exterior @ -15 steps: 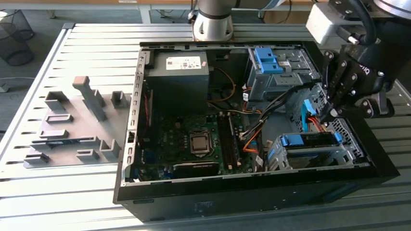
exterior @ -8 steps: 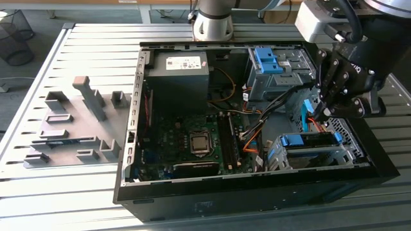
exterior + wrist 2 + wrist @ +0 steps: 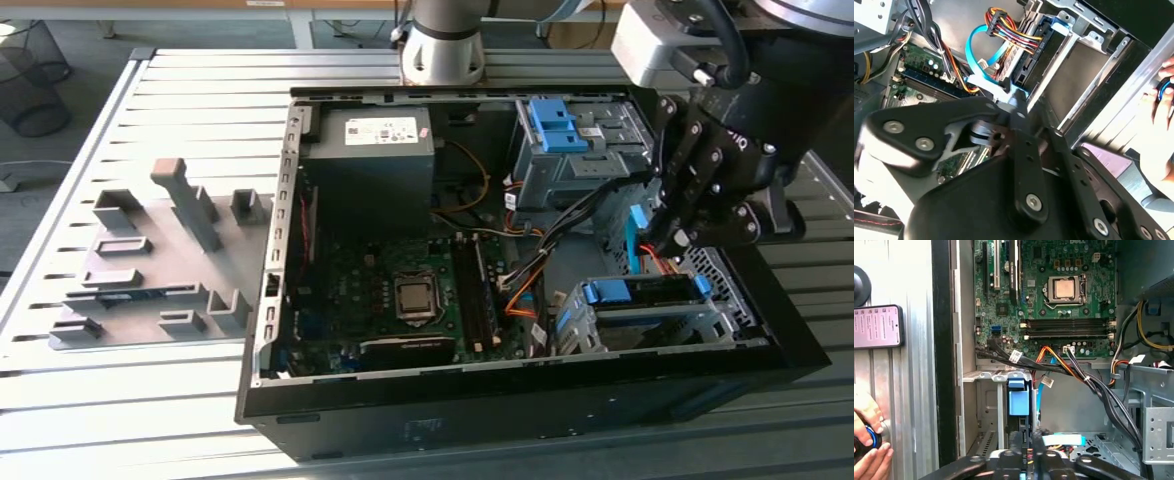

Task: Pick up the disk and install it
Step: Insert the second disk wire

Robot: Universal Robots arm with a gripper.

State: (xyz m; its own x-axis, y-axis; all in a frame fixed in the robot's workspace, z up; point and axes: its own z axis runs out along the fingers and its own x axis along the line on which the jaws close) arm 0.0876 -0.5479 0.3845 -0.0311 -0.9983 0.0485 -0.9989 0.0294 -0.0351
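A slatted metal table [image 3: 80, 390] carries one open black computer case [image 3: 534, 400], its side panel off. One arm reaches in, and its gripper [image 3: 678, 240] hangs low over the drive corner. It's nearly closed, with a small gap between the fingers.

Directly beneath the gripper is the disk [image 3: 657, 290]. From the exterior view it reads as a dark flat slab with a blue rail along its edge, seated in the grey metal cage [image 3: 641, 330].

The exterior view also takes in a grey fixture plate [image 3: 147, 260] on the table, well away from the gripper on the far side of the case. It shows the power-supply box [image 3: 371, 150] too, and a second cage [image 3: 574, 160] topped with blue brackets [image 3: 554, 125], beyond the gripper.

The first wrist view adds a phone [image 3: 879, 326] lying outside the case wall and a person's hand [image 3: 869, 440] beside it. The second wrist view shows a blue ribbon cable [image 3: 974, 55] and a bundle of coloured wires [image 3: 1009, 30] just past the gripper.

The count is one motherboard [image 3: 1054, 305], one processor socket [image 3: 1064, 288], two cages and one disk.
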